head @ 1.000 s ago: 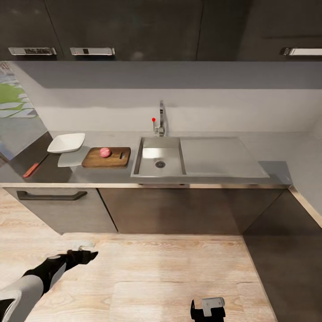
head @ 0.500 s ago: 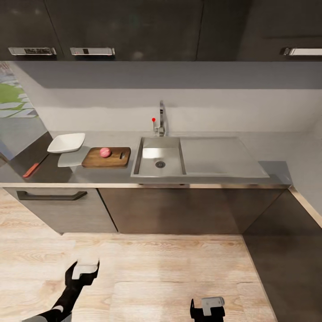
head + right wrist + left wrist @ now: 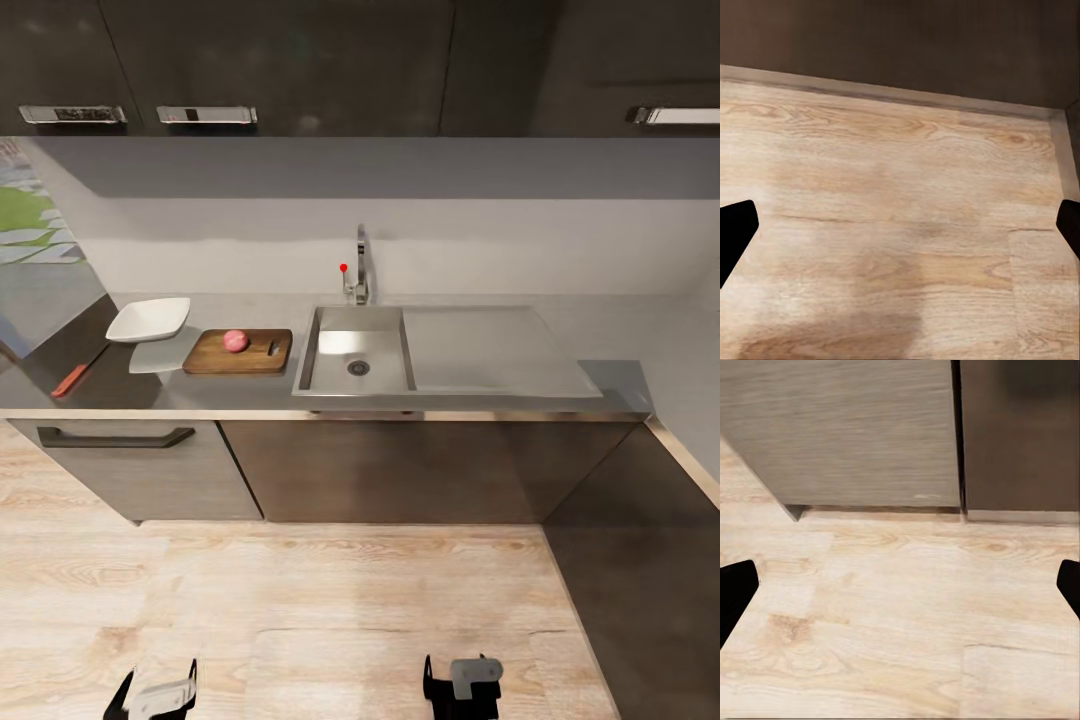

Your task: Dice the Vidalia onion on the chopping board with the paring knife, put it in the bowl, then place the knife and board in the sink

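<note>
on the long grey glossy countertop (image 3: 500, 395), the small round pinkish-red onion (image 3: 235, 340) sits on the dark-brown wooden chopping board (image 3: 240, 353), just left of the steel sink basin (image 3: 355, 362). the white square bowl (image 3: 149, 319) lies further left, the orange-handled paring knife (image 3: 76, 375) beyond it. low over the pale wood floor (image 3: 330, 600), the left gripper (image 3: 156, 690) and right gripper (image 3: 460, 682) both hang with fingers spread wide, holding nothing.

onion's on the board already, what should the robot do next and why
Probably reach the left gripper toward the knife at the counter's left end. The onion sits whole on the board, and both open grippers hang low over the floor, holding nothing.
</note>
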Available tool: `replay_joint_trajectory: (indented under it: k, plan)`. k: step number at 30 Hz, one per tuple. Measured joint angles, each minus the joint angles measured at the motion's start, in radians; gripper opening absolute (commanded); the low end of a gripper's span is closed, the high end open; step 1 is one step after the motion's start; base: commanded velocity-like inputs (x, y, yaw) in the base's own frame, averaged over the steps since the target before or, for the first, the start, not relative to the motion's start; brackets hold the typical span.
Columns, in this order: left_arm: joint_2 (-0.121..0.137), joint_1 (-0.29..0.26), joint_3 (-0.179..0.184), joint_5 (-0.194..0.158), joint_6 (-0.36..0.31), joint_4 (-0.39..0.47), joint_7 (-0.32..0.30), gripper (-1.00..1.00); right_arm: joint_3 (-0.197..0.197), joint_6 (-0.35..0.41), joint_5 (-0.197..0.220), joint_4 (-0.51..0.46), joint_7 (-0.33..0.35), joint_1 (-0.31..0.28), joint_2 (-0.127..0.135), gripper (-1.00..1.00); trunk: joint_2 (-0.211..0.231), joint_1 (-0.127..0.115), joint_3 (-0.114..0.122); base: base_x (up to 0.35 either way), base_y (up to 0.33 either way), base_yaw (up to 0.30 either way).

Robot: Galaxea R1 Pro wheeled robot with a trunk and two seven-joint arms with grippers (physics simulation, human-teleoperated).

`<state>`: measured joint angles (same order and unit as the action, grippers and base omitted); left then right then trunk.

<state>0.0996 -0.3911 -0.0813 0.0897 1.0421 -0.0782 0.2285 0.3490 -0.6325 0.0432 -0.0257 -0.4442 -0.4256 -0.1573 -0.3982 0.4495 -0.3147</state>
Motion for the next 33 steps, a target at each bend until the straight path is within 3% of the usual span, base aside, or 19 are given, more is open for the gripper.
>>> replay_joint_trajectory:
  k: [18,33]
  plan:
    - [0.000,0.004,-0.002,-0.002,0.000,0.002,0.010,1.00,0.001,-0.016,-0.001,0.000,0.000,0.000,0.003,1.00,0.000,0.000,0.001,0.000,0.234,0.000]
    - [0.000,0.004,-0.004,-0.003,0.000,0.002,0.010,1.00,0.001,-0.017,-0.001,0.000,0.000,0.000,0.003,1.00,0.000,0.000,0.021,0.000,0.298,0.000]
